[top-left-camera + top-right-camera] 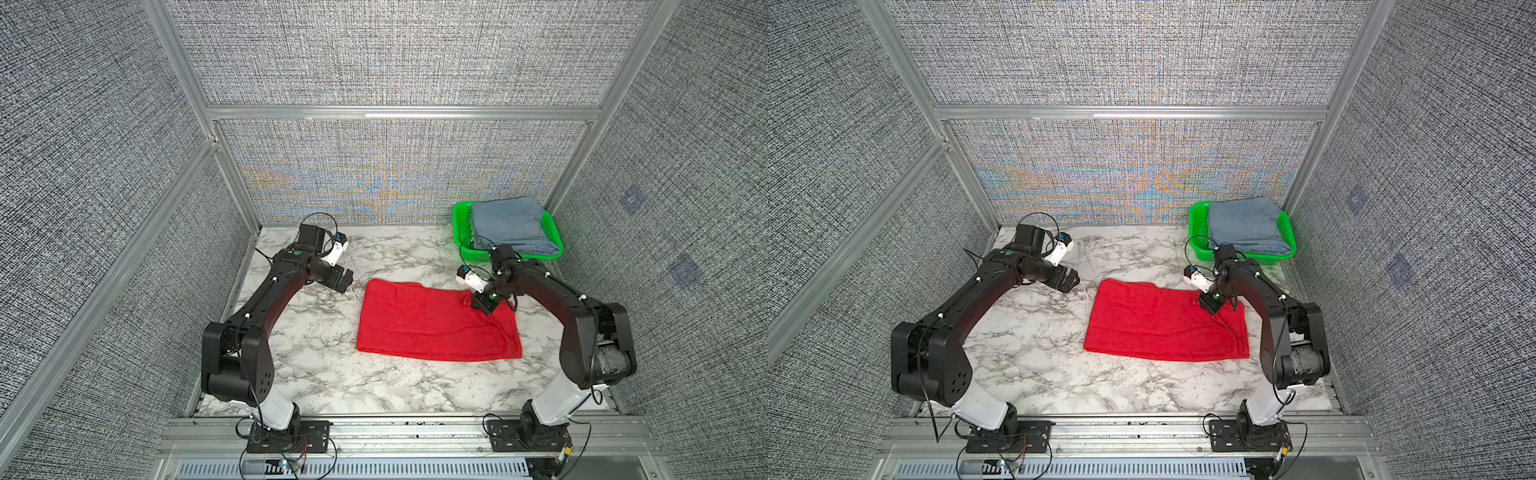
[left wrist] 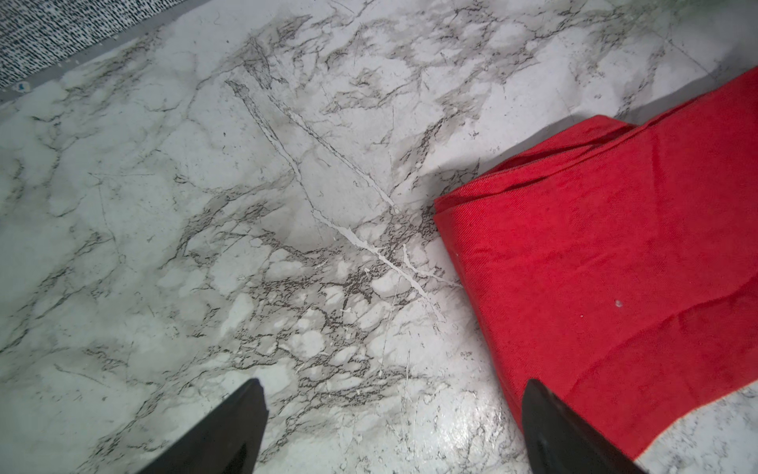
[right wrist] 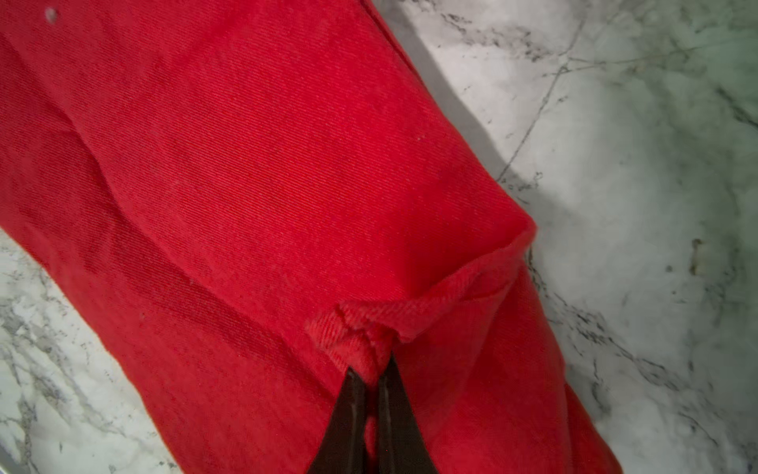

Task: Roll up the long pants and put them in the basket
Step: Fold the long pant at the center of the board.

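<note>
The right tool (image 3: pixel 372 369) clenches a bunched fold of the long pants (image 1: pixel 432 324), folded in the middle of the counter (image 1: pixel 332 382); the left tool (image 2: pixel 393 383) hangs released beside them.

Matt twill-cloth long pants (image 3: pixel 246 164); glossy marble-look table (image 2: pixel 164 205)

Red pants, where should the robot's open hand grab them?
Probably the far left corner of the red pants, coming in low from the left. The folded layers bulge up there, and the left gripper hovers beside it, jaws wide open. The right gripper pinches the other end.
</note>
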Motion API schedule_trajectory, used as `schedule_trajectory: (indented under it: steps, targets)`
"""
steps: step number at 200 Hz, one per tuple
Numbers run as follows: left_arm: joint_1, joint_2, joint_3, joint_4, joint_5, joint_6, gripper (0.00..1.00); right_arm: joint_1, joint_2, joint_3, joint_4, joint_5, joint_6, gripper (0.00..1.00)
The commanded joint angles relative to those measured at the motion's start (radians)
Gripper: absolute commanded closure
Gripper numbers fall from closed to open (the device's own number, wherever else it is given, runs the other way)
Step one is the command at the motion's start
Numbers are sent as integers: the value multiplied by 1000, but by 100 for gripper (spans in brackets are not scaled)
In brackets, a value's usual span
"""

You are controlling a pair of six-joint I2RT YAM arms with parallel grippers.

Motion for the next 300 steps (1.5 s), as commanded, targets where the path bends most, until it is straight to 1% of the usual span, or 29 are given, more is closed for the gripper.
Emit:
schedule_trajectory:
  steps: [1, 62, 74, 80, 88, 96, 108, 115, 158, 186, 209, 232, 250, 273, 300]
  targets:
    - [0, -10, -6, 16, 13, 17, 1, -35, -23, -14, -19, -17, 14, 90]
    - [0, -16, -18, 19, 17, 24, 1, -159, -69, -58, 19, -48, 17, 87]
    - [0, -17, -21, 20, 23, 26, 1, -178, -69, -63, 33, -45, 24, 79]
    - [0, -16, -21, 20, 27, 28, 1, -185, -66, -63, 41, -39, 29, 73]
    - [0, -16, -23, 19, 32, 30, 1, -195, -62, -63, 47, -34, 35, 62]
    - [0, -15, -24, 19, 36, 32, 1, -203, -59, -62, 58, -23, 44, 54]
    - [0, -15, -26, 19, 38, 34, 1, -212, -55, -60, 73, 3, 57, 47]
    - [0, -15, -27, 17, 42, 36, 1, -219, -53, -59, 82, 16, 66, 45]
    - [0, -24, -39, 14, 44, 43, 1, -234, -63, -42, 105, 63, 97, 44]
    - [-1, -27, -52, 10, 56, 45, 1, -234, -87, -28, 72, 60, 91, 44]
    - [0, -4, -55, -17, 130, 61, 1, -237, -120, -57, 46, 68, 80, 43]
    - [0, 42, -33, -97, 231, 123, 1, -244, -155, -108, 46, 76, 79, 41]
    - [1, 92, -21, -146, 286, 169, 1, -251, -170, -137, 52, 75, 83, 41]
    - [0, 143, -26, -143, 302, 175, 1, -253, -180, -143, 59, 66, 89, 41]
    - [-2, 169, -37, -131, 305, 165, 1, -253, -181, -94, 42, 30, 82, 41]
